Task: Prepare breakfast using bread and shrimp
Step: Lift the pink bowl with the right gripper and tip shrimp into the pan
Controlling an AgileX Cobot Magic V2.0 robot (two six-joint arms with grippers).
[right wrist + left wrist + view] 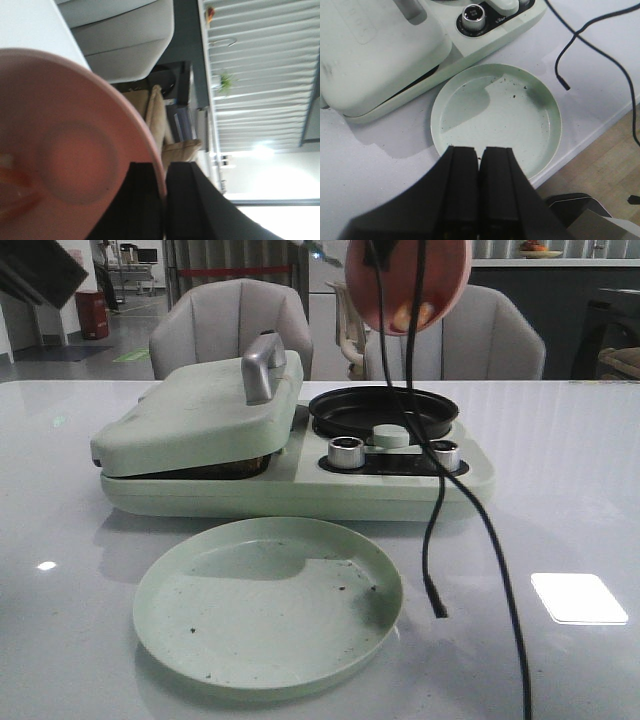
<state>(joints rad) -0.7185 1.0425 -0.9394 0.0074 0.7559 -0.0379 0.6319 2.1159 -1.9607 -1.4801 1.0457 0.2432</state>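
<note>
Shrimp [414,313] show only as pale orange pieces low in the pink bowl [407,282], which we hold tipped on edge high above the table, over the far right part of the appliance. Bread we cannot see anywhere; the sandwich press lid [200,418] is down, with only a dark strip at its seam, and we cannot tell what lies under it.

Nearest to us on the white table [570,480] sits the pale green plate [268,602], bare but for dark crumbs. Our left gripper [479,165] hangs over its near rim, its two black fingers pressed together with nothing between them. A black cable [432,540] dangles just right of the plate, its loose end just above the table.

Behind the plate stands the pale green breakfast maker [300,490]: the lidded press with a silver handle [262,365] on the left, two metal knobs [346,452] on the right front, and a round black pan [384,410] behind them.

Our right gripper [165,190] pinches the bowl's rim between its fingers, one on each side of the wall. In the right wrist view orange streaks [15,187] show on the bowl's inner wall, too blurred to make out.

Beyond the table are two grey chairs [225,325].
</note>
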